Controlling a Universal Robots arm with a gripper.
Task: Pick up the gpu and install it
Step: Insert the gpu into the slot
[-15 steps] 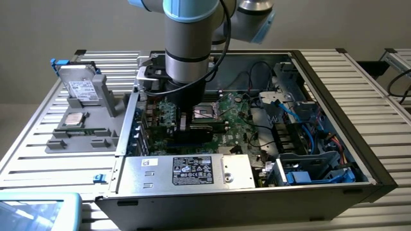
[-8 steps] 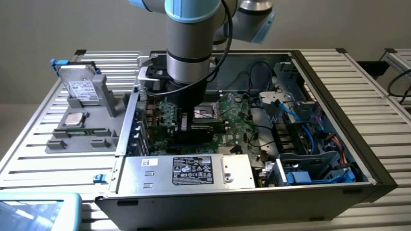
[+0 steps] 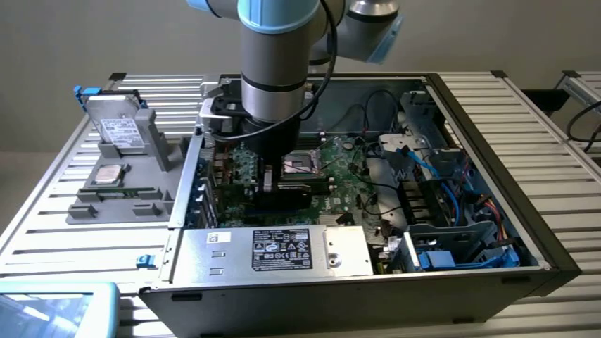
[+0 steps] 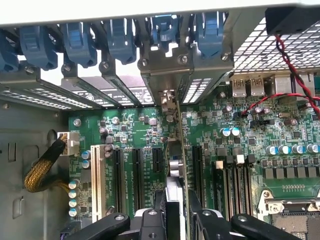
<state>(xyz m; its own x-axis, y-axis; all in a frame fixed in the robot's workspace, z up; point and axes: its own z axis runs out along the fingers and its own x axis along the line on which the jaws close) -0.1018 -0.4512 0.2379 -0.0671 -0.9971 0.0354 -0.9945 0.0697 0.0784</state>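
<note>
While gripper (image 4: 176, 220) clamps gpu (image 4: 176, 167) edge-on, slots (image 4: 136, 170) flank closely

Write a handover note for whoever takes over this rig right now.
The hand is shut on the gpu, down inside the open computer case.
The gpu is held on edge over the motherboard, among the expansion slots, bracket end toward the case's rear openings.
Done: gpu picked up and brought to the slots.
Left: whether it is seated cannot be told; not yet released.

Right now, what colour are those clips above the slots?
The clips are blue, clearest in the wrist view.
</note>
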